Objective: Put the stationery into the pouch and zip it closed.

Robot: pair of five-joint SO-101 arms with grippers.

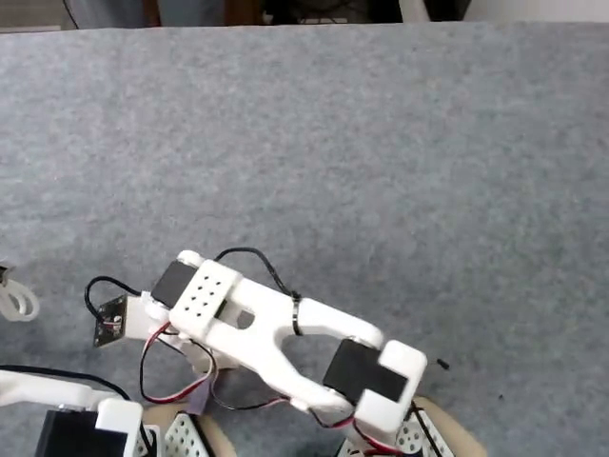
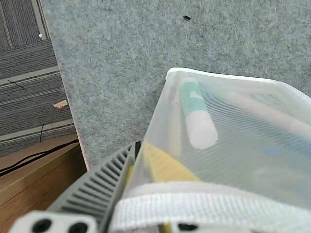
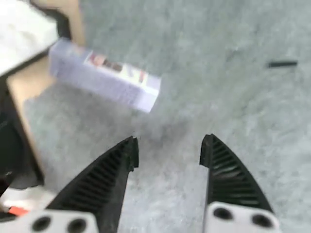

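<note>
Grey felt point(image 1: 381, 143) | left jaws grip pouch point(image 2: 243, 150), stationery point(image 2: 197, 116) inside hazy | right jaws wide

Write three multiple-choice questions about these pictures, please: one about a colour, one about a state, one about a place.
1. What colour is the pouch? A black; B see-through white; C red.
2. How is the right gripper? A shut on a ruler; B shut on the pouch; C open, holding nothing.
3. Where is the purple box? A on the grey mat; B inside the pouch; C in the right gripper.
Answers: 1 B, a pen shows through its white mesh; 2 C, its jaws stand apart over bare mat; 3 A, it lies flat on the mat, apart from the gripper.
</note>
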